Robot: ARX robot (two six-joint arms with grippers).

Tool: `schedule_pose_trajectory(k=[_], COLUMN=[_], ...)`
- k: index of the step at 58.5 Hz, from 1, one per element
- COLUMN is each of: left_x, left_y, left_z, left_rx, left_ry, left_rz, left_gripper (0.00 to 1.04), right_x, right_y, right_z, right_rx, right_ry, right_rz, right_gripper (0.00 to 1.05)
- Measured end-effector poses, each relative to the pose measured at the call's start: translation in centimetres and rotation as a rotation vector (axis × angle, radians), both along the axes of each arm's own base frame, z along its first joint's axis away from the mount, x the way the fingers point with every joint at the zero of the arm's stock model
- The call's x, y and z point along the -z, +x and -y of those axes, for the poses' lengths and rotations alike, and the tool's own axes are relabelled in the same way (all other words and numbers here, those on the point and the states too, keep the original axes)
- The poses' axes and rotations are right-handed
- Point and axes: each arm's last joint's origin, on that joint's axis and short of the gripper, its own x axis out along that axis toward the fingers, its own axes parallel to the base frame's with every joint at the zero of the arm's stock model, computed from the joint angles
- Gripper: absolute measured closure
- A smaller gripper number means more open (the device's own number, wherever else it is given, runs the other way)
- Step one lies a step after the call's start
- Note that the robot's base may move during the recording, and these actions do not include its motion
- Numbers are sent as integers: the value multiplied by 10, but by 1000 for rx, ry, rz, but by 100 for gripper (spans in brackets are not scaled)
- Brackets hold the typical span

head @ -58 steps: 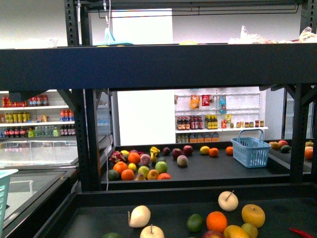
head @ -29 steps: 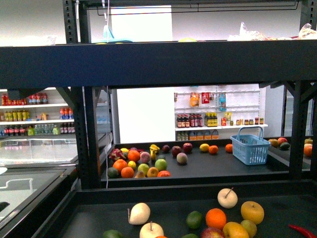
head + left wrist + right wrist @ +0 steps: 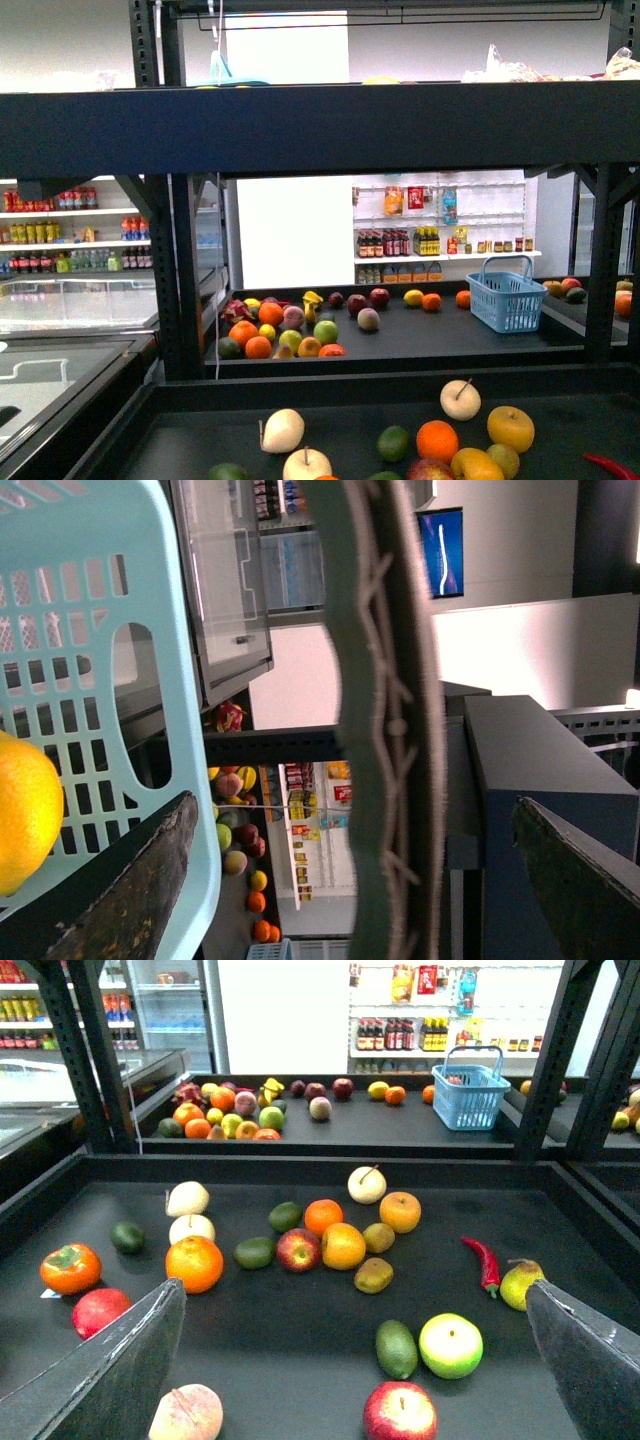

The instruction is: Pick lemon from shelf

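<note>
The shelf (image 3: pixel 330 130) is a black metal rack with flat lipped tiers. On its near tier (image 3: pixel 300 1360) lie several fruits: oranges, apples, pale pears, limes. A small bright-yellow fruit, seemingly the lemon (image 3: pixel 267 333), lies in the fruit cluster on the far tier, also seen small in the right wrist view (image 3: pixel 232 1121). My right gripper (image 3: pixel 350 1360) hangs open above the near tier, over a red apple (image 3: pixel 400 1412) and a green apple (image 3: pixel 450 1345). My left gripper (image 3: pixel 355 880) is open beside a pale blue basket (image 3: pixel 100 630) holding a yellow fruit (image 3: pixel 20 810).
A blue basket (image 3: pixel 506 297) stands on the far tier at the right. A red chilli (image 3: pixel 483 1263) and a pear (image 3: pixel 520 1283) lie near the right edge. Thick upright posts (image 3: pixel 180 280) flank the tiers. A woven grey band (image 3: pixel 385 720) crosses the left wrist view.
The pale basket corner at the lower left of the front view has dropped out of sight. The view shifted slightly; the fruits lie as before.
</note>
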Motion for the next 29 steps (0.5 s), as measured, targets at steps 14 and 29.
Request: schedule_pose_trajectory(k=[14,29], left_x=[-9,-32], left_y=[-5,-33], left_z=[3,3], left_rx=[-1,-19], left_ry=[0,51], left_rz=[-15,-237], left_gripper=[8,8], right_x=[0,0], right_y=[0,0], right_z=[0,0], right_rx=[0,0], right_ry=[0,0], right_rz=[0,0], right_gripper=[2,2])
